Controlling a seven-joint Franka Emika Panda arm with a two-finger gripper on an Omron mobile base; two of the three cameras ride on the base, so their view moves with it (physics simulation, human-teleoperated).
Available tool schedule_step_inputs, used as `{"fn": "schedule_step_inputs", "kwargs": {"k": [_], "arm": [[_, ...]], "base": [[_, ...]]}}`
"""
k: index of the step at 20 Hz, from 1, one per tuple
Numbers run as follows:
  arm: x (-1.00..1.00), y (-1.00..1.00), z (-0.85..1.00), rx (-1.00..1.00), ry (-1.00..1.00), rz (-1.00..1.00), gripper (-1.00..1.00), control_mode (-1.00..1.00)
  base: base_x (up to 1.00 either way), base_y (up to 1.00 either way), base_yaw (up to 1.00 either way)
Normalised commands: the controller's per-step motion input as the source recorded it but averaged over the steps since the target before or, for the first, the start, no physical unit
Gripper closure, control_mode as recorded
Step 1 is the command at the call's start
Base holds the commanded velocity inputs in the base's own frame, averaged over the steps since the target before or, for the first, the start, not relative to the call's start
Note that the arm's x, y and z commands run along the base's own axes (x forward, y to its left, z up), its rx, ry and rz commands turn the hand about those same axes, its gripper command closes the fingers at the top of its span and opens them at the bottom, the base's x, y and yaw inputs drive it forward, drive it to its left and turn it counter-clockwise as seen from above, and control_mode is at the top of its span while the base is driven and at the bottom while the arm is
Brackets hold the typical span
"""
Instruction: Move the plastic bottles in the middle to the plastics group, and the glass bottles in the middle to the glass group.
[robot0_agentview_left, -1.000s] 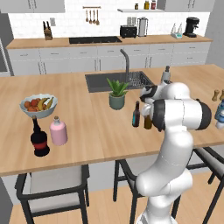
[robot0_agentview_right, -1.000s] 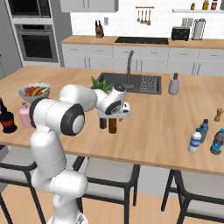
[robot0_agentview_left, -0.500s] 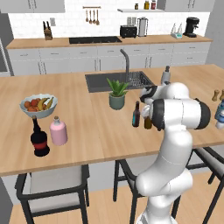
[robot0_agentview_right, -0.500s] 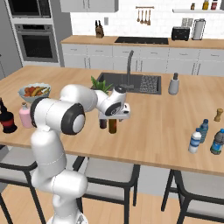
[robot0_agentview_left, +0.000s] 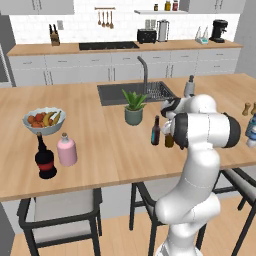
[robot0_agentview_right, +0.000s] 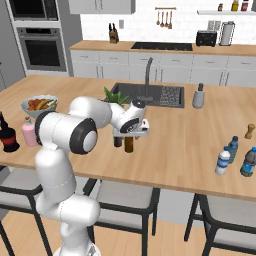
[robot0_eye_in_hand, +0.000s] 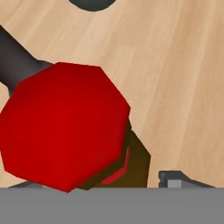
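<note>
Gripper: the gripper (robot0_agentview_right: 129, 134) is down over the amber bottle (robot0_agentview_right: 129, 144) in the middle of the island counter (robot0_agentview_right: 190, 135); in the hand view the bottle's red cap (robot0_eye_in_hand: 65, 124) sits right under the camera, with one finger tip (robot0_eye_in_hand: 177, 178) poking up at the bottom right. The jaws look to stand on either side of the bottle's top, but whether they press on it or are merely around it I cannot tell.
Amber bottle: upright on the wood, well in front of the sink (robot0_agentview_right: 150, 95); in the left base view its brown body (robot0_agentview_left: 169, 140) peeks out beside the arm (robot0_agentview_left: 200, 130).
Dark bottle: the slim dark bottle (robot0_agentview_left: 156, 131) stands upright just beside the amber one, on the side toward the potted plant (robot0_agentview_left: 133, 106); from the right it is mostly hidden by the hand (robot0_agentview_right: 118, 141).
Plastic bottle: the small whitish bottle (robot0_agentview_right: 222, 161) with the blue band stands near the right end of the counter.
Plastics group: two blue bottles, one slim (robot0_agentview_right: 232, 149) and one stouter (robot0_agentview_right: 248, 162), close on the right of the whitish bottle; a small tan piece (robot0_agentview_right: 248, 131) sits behind them.
Glass group: the black round bottle (robot0_agentview_left: 45, 158) and the pink bottle (robot0_agentview_left: 66, 150) stand side by side at the left end, well apart from the middle.
Fruit bowl: the fruit bowl (robot0_agentview_left: 43, 120) sits just behind the glass group.
</note>
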Motion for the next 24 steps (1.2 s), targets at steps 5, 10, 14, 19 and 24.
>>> {"fn": "schedule_step_inputs", "kwargs": {"k": [5, 10, 14, 19, 24], "arm": [[0.0, 0.0, 0.0, 0.0, 0.0, 0.0, 1.0, -1.0], [-0.38, 0.0, 0.07, 0.0, 0.0, 0.0, 1.0, -1.0], [-0.97, 0.0, 0.25, 0.0, 0.0, 0.0, 1.0, -1.0], [-0.52, 0.13, 0.35, 0.0, -0.05, 0.0, 1.0, -1.0], [-0.35, 0.52, 0.26, 0.0, -0.02, 0.08, 1.0, -1.0]], "base": [[0.0, 0.0, 0.0], [0.0, 0.0, 0.0], [0.0, 0.0, 0.0], [0.0, 0.0, 0.0], [0.0, 0.0, 0.0]]}}
